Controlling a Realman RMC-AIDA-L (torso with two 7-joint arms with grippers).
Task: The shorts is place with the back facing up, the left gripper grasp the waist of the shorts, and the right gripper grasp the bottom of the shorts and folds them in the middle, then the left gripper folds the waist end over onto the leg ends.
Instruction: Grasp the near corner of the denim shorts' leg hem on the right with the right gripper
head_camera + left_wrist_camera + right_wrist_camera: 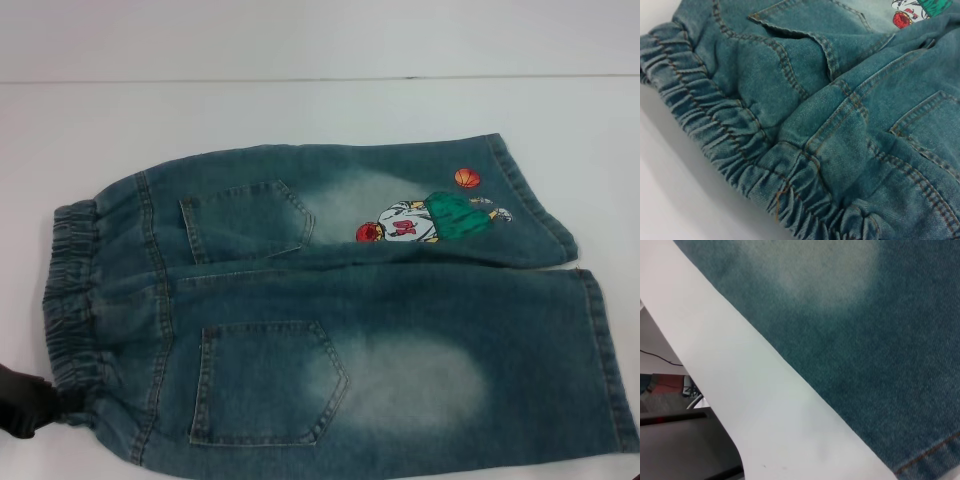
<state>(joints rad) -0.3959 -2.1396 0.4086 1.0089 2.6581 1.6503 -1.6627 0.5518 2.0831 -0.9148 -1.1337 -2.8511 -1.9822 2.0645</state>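
Two back pockets up: shorts (pixel 340 310) flat on desk (pixel 300 110), waist (pixel 75 300) toward left edge. Left gripper (pixel 25 400) at waist's near corner; finger state unclear. Right gripper unseen.

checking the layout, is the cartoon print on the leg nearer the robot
No, the cartoon print sits on the far leg of the shorts.

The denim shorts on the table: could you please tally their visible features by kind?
Faded blue-green denim shorts: 1
Back patch pockets: 2
Gathered elastic waistband: 1
Cartoon basketball-player print: 1
Black left gripper: 1
Total: 6
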